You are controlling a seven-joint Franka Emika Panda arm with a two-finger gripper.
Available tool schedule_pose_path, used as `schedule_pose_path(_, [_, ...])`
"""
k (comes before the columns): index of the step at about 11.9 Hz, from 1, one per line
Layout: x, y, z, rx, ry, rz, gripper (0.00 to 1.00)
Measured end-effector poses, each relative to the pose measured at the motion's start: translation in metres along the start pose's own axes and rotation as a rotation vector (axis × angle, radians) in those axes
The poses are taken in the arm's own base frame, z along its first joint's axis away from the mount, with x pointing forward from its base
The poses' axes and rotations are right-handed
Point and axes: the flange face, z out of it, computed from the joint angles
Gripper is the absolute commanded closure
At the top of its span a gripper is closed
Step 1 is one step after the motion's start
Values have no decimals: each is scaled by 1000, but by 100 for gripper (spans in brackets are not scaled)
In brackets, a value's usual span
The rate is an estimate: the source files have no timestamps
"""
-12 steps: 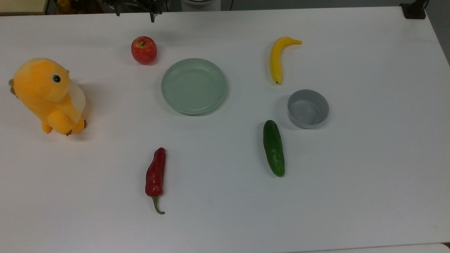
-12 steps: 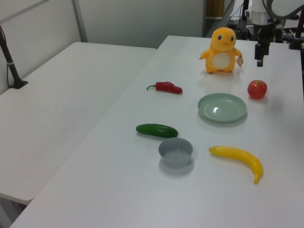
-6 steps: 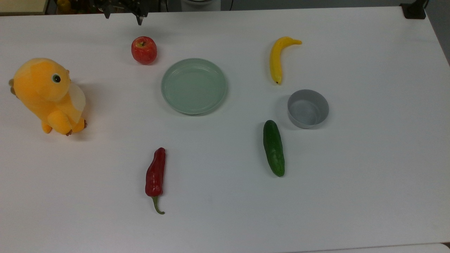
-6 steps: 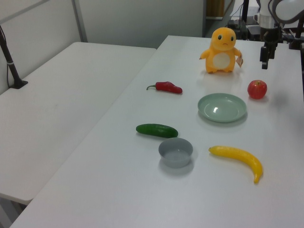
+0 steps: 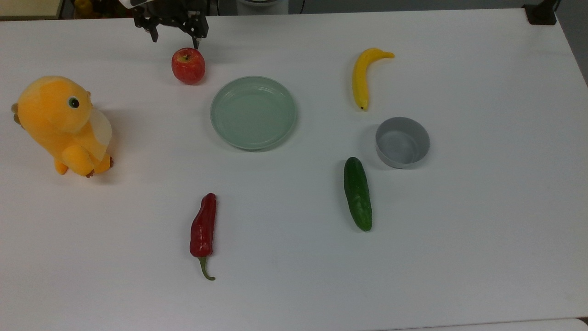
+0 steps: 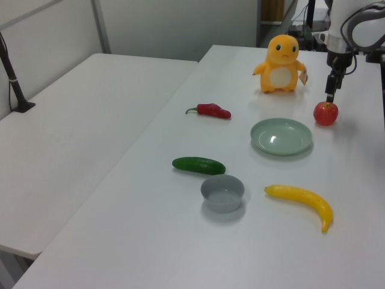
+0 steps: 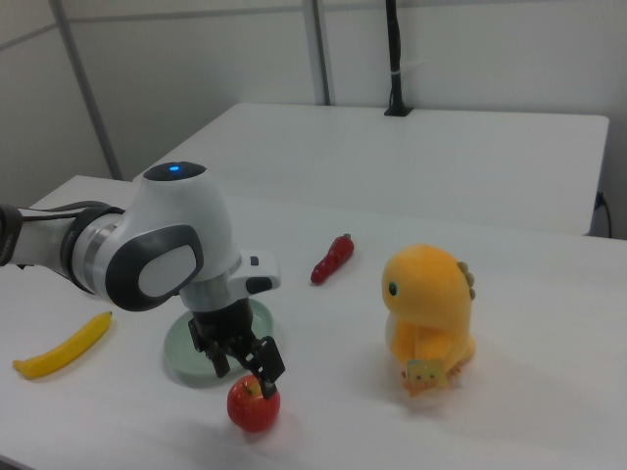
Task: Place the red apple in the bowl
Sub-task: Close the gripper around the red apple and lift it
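The red apple (image 5: 188,65) (image 6: 325,113) (image 7: 253,404) sits on the white table near the far edge in the top view, just left of the pale green dish. My gripper (image 5: 175,40) (image 6: 329,94) (image 7: 245,376) hangs open right above the apple, with one finger tip (image 5: 197,43) close over its top and nothing held between the fingers. The grey bowl (image 5: 402,141) (image 6: 222,192) stands empty and upright far off on the top view's right, next to the cucumber.
A pale green dish (image 5: 253,112) lies between the apple and the bowl. A banana (image 5: 363,76) and a cucumber (image 5: 358,193) flank the bowl. A red chili (image 5: 203,227) lies nearer the front, and an orange plush toy (image 5: 62,124) stands at the top view's left.
My gripper has come down from the table's far edge to just above the apple. The apple and all other objects have stayed put.
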Motion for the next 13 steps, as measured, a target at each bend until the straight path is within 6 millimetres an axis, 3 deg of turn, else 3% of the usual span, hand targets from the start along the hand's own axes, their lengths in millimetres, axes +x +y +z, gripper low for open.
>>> schedule_pose_path(4, [1,-13,5,31,-2,-2,0])
schedule_pose_path(11, [13,-21,36,19,-5,-20,0])
schedule_pose_path(12, [15,-24,39,17,-5,-26,8])
schedule_pose_path(13, [16,-26,42,16,-6,-29,47])
